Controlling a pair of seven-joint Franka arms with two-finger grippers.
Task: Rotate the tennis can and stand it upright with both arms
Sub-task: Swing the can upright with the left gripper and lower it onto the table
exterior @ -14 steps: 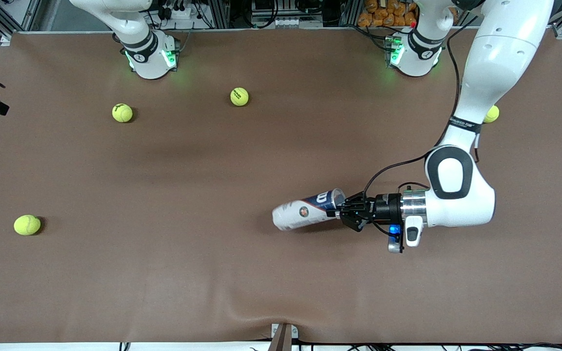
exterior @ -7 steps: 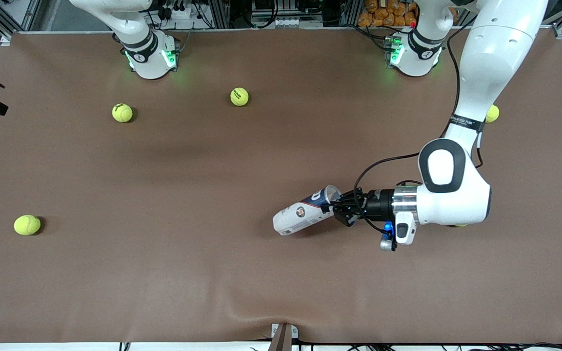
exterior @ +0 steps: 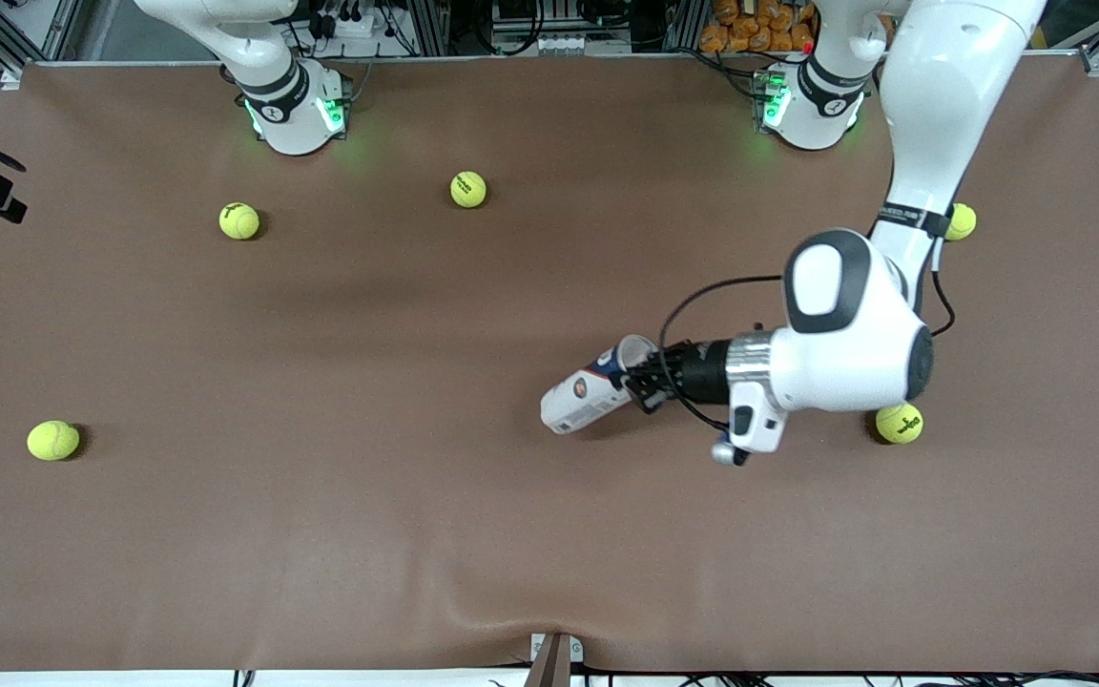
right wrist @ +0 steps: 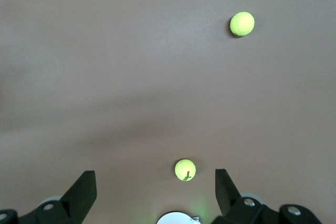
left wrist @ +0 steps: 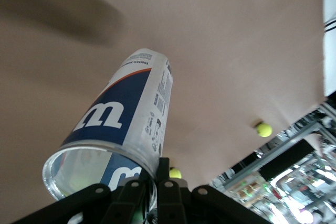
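Note:
The tennis can (exterior: 586, 395) is white and dark blue with a white "W" and is tilted. Its closed white end hangs in the air above the brown table and its open silvery rim is lifted. My left gripper (exterior: 633, 381) is shut on the can's rim, one finger inside the mouth and one outside. The left wrist view shows the can (left wrist: 128, 121) rising from my left gripper (left wrist: 155, 177), with its clear mouth beside the black fingers. My right gripper (right wrist: 155, 178) is open and empty, high over the table near the right arm's base, where it waits; the front view shows it at the left edge.
Several yellow-green tennis balls lie about: one (exterior: 899, 423) beside the left arm's wrist, one (exterior: 962, 221) by its forearm, two (exterior: 468, 189) (exterior: 239, 220) near the right arm's base (exterior: 294, 107), one (exterior: 53, 440) toward the right arm's end. The cloth wrinkles (exterior: 473, 611) at the near edge.
My left arm has lifted the can's open end, so the can is steeper and shorter in view. The wrist has moved toward the right arm's end, uncovering a ball beside it.

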